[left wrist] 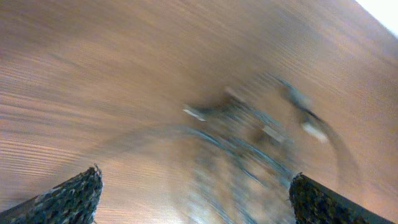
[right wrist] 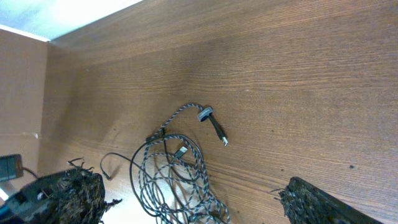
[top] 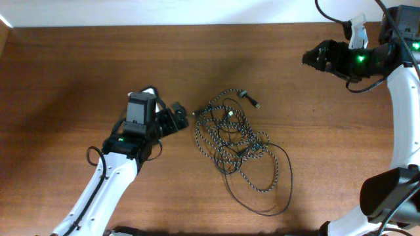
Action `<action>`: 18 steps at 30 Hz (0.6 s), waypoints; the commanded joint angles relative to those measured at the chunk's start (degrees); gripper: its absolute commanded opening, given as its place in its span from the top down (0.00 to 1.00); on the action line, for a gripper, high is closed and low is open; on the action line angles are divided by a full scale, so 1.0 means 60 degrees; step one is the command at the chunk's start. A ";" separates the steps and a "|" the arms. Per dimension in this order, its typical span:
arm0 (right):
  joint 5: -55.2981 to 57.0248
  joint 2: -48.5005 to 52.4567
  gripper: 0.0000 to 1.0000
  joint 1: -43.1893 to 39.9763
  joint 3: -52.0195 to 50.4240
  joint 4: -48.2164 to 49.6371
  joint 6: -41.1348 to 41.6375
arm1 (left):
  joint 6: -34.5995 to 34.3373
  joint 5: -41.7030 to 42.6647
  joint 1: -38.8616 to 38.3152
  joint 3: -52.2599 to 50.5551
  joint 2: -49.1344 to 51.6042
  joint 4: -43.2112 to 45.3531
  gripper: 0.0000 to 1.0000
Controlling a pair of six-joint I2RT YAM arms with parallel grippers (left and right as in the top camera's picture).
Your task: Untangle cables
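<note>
The two cables lie tangled in one heap in the middle of the table. The speckled black-and-white cable forms several loops; a plug end sticks out at the top. The thin black cable sweeps in a wide loop at the lower right. The heap also shows in the right wrist view and, blurred, in the left wrist view. My left gripper is open, just left of the heap. My right gripper is open, high at the back right, far from the cables.
The wooden table runs to a pale wall at the back. The right arm's white links stand along the right edge. The left arm reaches in from the lower left.
</note>
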 commanded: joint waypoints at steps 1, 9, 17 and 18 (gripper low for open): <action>0.0197 -0.0215 0.06 0.0040 0.0007 -0.0204 -0.0113 | -0.0106 0.2248 -0.0794 0.0215 -0.0022 -0.0080 0.12; 0.0324 -0.0215 0.05 0.0284 -0.0576 -0.0495 -0.0076 | 0.0951 -0.1676 -0.3592 0.0248 0.3887 0.0743 0.02; 0.0692 -0.0215 0.24 0.2033 -0.0590 -0.0477 -0.0080 | 0.0608 -0.4339 -0.2288 0.1843 0.2393 -0.2255 1.00; 0.0692 -0.0215 0.36 0.2444 -0.0590 -0.0506 -0.0102 | 0.0539 -0.3814 -0.1275 0.2124 0.1053 -0.2586 1.00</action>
